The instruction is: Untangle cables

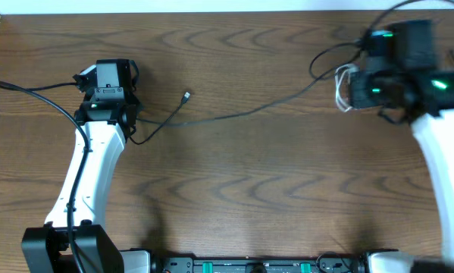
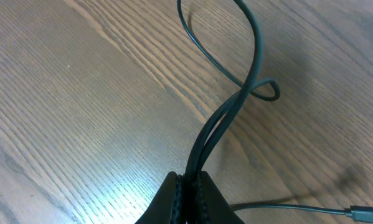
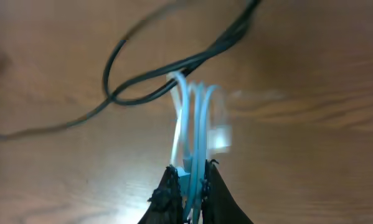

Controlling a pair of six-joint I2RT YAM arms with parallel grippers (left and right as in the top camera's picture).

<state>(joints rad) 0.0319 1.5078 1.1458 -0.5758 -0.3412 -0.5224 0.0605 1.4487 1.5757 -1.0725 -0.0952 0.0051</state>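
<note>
The black cable (image 2: 259,46), stretched across the surface (image 1: 234,197) from left to upper right, is pinched doubled in the left pincer (image 2: 189,182). White cable loops (image 3: 202,118) are pinched in the right pincer (image 3: 189,173). A slow, level pull apart is advised, so knots are not tightened.

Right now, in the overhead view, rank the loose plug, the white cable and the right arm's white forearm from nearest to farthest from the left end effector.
From the left end effector, shut on the black cable:
1. plug, lying just to its right.
2. white cable, far across on the right side.
3. right arm's white forearm, at the right edge.
</note>
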